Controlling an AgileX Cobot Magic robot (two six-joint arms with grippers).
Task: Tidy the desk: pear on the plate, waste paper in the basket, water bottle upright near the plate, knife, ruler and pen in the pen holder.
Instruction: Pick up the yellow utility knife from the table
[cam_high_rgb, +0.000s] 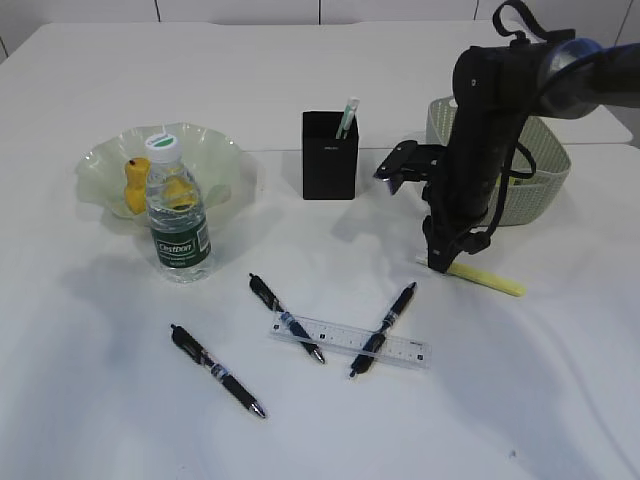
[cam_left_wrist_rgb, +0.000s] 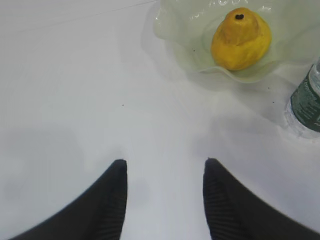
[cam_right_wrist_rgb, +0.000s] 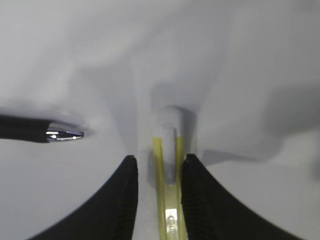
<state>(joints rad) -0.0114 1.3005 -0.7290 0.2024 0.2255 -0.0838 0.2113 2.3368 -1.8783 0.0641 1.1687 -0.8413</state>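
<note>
Right gripper (cam_right_wrist_rgb: 157, 165) lowered onto desk (cam_high_rgb: 560, 400), fingers set either side of yellow utility knife (cam_high_rgb: 487, 279); firm contact cannot be told. Left gripper (cam_left_wrist_rgb: 165, 167) spread, nothing held. Pear (cam_left_wrist_rgb: 241, 39) seated in plate (cam_left_wrist_rgb: 175, 45). Water bottle (cam_high_rgb: 177, 212) upright, just before plate. Ruler (cam_high_rgb: 348, 341) flat under two pens.

I see a smooth matt white worktop (cam_high_rgb: 120, 400), a glossy translucent pale green ruffled glass plate (cam_left_wrist_rgb: 185, 55), a clear plastic ruler (cam_high_rgb: 350, 342), and a matt black square pen holder (cam_high_rgb: 330, 160).
</note>
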